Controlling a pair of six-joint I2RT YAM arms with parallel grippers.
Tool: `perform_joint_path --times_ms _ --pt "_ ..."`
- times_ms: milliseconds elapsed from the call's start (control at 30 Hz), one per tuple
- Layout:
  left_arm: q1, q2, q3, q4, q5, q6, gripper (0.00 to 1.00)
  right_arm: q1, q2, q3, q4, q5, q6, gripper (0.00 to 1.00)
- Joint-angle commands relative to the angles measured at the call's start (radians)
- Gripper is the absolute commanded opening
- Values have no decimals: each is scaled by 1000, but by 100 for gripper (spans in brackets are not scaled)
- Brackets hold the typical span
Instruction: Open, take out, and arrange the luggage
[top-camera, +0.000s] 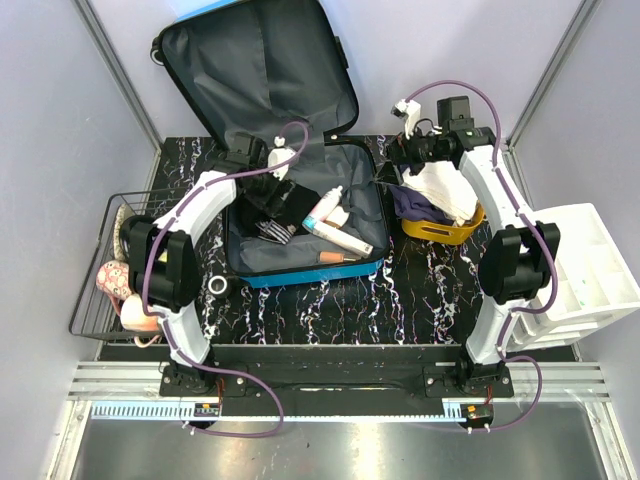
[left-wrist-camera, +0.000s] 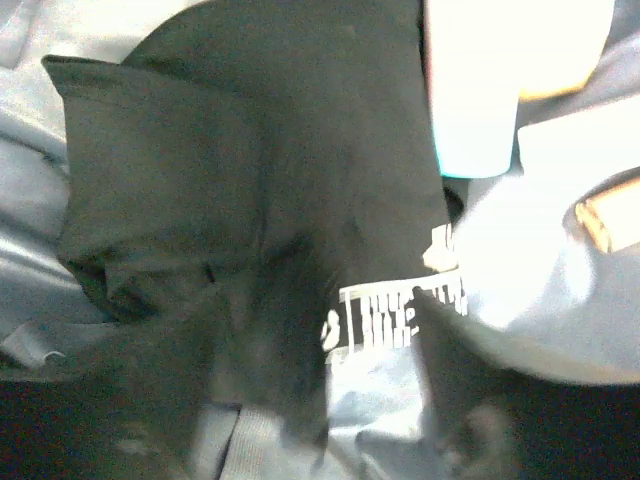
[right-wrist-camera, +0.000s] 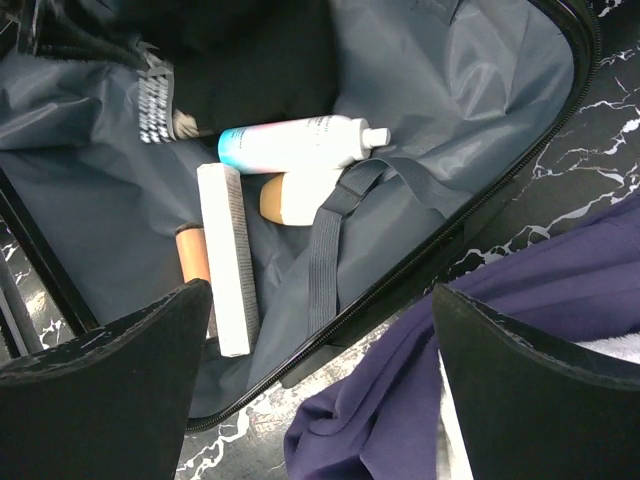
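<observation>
Currently the luggage (top-camera: 300, 277) is seen lying open in the middle of the bench (top-camera: 300, 320), with its lid propped up at the far side and its grey-lined base facing upward. The left gripper (top-camera: 272, 188) is lowered into the left half of that base, just over a black garment (left-wrist-camera: 250, 170). Its fingers are spread and not pinching the cloth, though the left wrist view is blurred. The right gripper (right-wrist-camera: 325, 390) is held above the luggage's right rim, fingers spread wide with nothing between them, and a purple cloth (right-wrist-camera: 420, 400) lies below on the bench. 4 items, among them a white bottle (right-wrist-camera: 290, 143) and a white tube (right-wrist-camera: 228, 255), are left in the right half. The garment is judged the likely next item to be taken out. It lies directly beneath the left fingers, so the left arm is the nearer one.
</observation>
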Motion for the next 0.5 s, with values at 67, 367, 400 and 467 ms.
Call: perform_joint_path --times_ms 67,367,400,467 --pt "58 41 118 -124 200 119 99 8 -47 -4 63 -4 18 100" --pt "55 142 337 -334 383 700 99 8 -70 -51 63 3 15 100" --pt "55 200 365 -355 380 735 99 8 -70 -53 63 3 13 100" --pt "47 257 461 -369 364 791 99 8 -75 -54 63 6 15 100"
